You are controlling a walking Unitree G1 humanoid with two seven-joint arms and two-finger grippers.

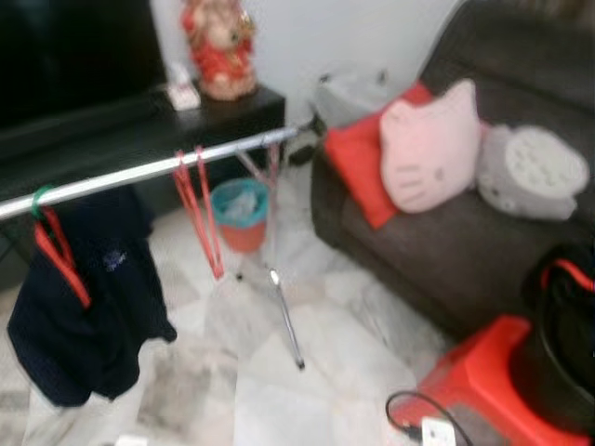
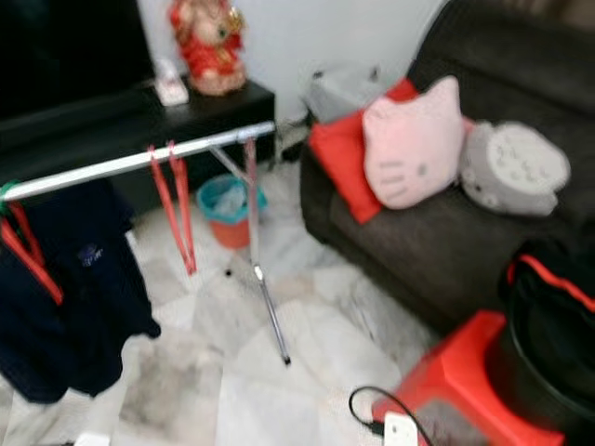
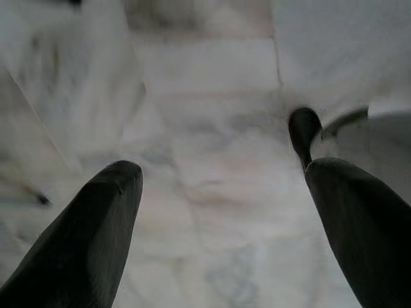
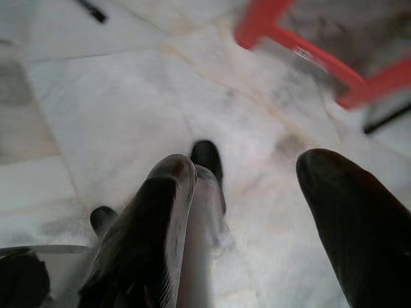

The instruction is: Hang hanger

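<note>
red hanger [image 1: 198,212] on silver rail [image 1: 149,169], left gripper [image 3: 221,176] and right gripper [image 4: 247,170] spread, empty, over floor [image 1: 325,372]

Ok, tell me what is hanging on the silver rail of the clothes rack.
On the silver rail hang an empty red hanger near the middle and a dark garment on a second red hanger with a green hook. The garment covers that hanger's lower part.

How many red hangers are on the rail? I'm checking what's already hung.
2. One red hanger carries the dark garment near the rail's left end; the other red hanger hangs bare near the middle. More may be beyond the frame's left edge.
</note>
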